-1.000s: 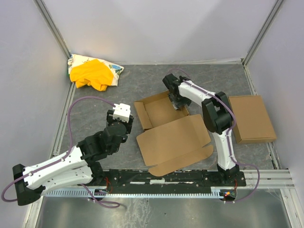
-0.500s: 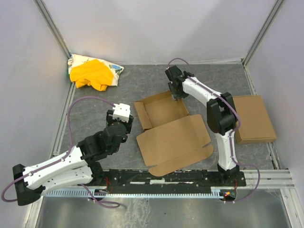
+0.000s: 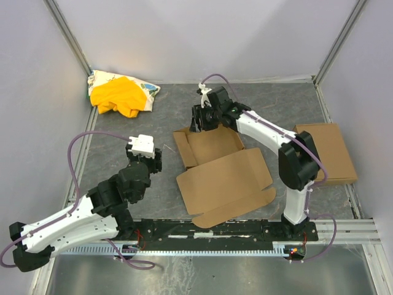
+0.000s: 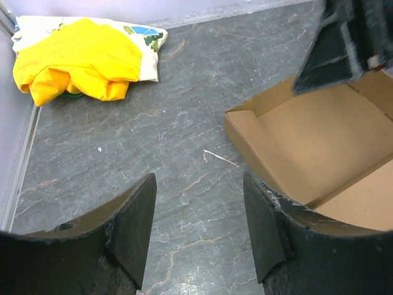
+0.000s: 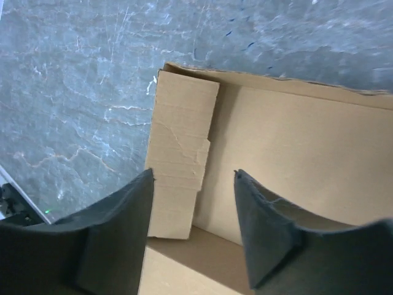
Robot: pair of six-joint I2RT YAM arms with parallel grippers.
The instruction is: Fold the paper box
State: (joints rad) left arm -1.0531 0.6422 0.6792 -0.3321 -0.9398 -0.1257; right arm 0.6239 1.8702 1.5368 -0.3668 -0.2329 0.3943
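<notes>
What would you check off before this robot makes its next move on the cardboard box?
1. Right tool open and empty: ok.
2. Right tool above left end of the paper box: ok.
3. Left tool open, apart from the box: ok.
4. Lid folded shut: not ok, it lies open.
5. Side walls locked in place: cannot tell.
6. Yellow cloth and smaller cardboard away from the box: ok.

paper box (image 3: pixel 221 178): matt brown cardboard | table (image 3: pixel 172 101): grey veined, matt | cloth bundle (image 3: pixel 120 97): soft yellow fabric
</notes>
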